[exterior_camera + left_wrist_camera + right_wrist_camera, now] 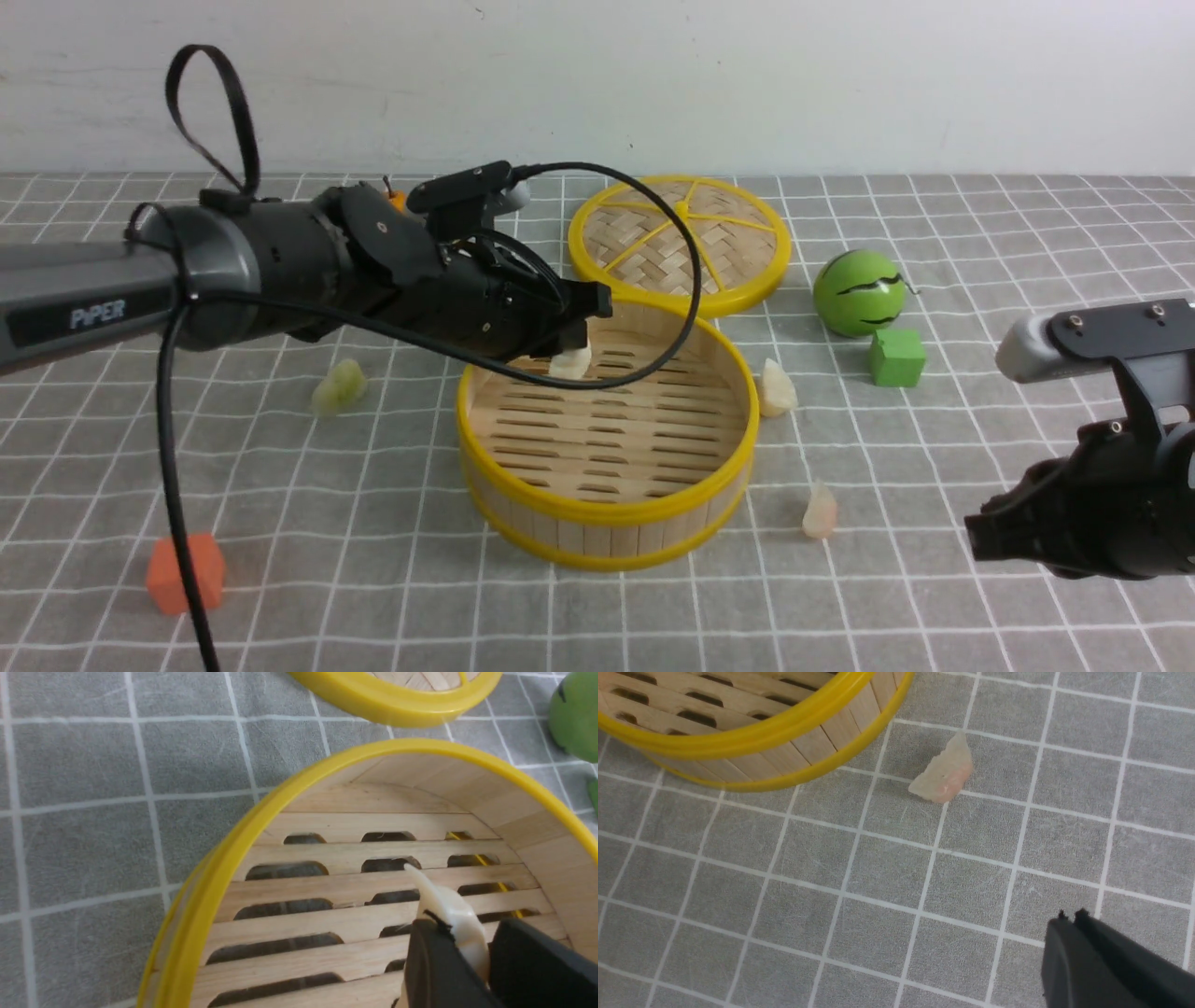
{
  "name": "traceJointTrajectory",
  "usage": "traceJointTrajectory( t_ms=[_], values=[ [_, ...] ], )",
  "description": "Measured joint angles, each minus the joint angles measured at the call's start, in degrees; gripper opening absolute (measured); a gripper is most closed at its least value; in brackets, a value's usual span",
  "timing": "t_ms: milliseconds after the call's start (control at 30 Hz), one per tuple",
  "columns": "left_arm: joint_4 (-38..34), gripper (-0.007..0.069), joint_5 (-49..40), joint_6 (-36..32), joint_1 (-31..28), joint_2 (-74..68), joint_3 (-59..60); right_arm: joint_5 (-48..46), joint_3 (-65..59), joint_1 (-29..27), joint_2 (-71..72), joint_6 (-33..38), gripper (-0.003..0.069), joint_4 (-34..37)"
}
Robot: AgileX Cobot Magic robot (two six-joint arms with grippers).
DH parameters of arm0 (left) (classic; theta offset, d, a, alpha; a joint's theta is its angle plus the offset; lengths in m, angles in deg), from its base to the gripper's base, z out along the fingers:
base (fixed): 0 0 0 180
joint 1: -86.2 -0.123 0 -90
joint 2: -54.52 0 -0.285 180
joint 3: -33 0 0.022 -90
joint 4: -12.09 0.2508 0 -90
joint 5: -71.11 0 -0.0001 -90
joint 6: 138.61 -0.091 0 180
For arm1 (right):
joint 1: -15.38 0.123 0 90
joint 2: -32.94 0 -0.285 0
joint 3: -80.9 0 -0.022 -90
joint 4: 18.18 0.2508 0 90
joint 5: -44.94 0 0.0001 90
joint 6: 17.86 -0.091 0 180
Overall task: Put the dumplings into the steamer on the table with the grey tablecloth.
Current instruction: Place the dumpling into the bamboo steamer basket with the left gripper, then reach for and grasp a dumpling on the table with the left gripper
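Front view, left fingers (577,329) clenched on a white dumpling (570,362) in the steamer (611,523) at center, pink dumpling (821,511) right of it, left wrist view, dumpling gripped lower right, right wrist view, right fingers (1073,921) closed lower right, pink dumpling upper center.

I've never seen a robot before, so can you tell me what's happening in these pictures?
This robot has two arms. The front picture looks out from between them; the other two come from cameras on its wrists.

The left gripper pinches a cream-white toy dumpling over the steamer, a round basket with a slotted floor. The right gripper is shut, holding nothing.

On the grey tablecloth lie a pale green dumpling, another white one and a pinkish one. There's also a woven disc, a green ball, and green and orange blocks.
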Motion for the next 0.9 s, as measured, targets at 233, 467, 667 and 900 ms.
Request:
traceJointTrajectory(
  t_ms=[233,467,667,900],
  values=[
    [3.7,0.0311,-1.4,-0.2,0.0,-3.1,-2.7,0.0,0.0,0.0,0.0,0.0,0.0005,0.0],
    [9.0,0.0402,-4.5,-0.2,-0.6,4.0,-4.1,0.0,0.0,0.0,0.0,0.0,0.0009,0.0],
    [17.8,0.0406,-10.6,7.3,-7.4,10.7,-4.9,0.1,0.0,0.0,0.0,0.0,0.001,0.0],
    [25.7,0.0406,-18.0,17.2,-15.5,1.5,-4.8,0.6,0.0,0.0,0.0,0.0,0.001,1.0]
  ],
)
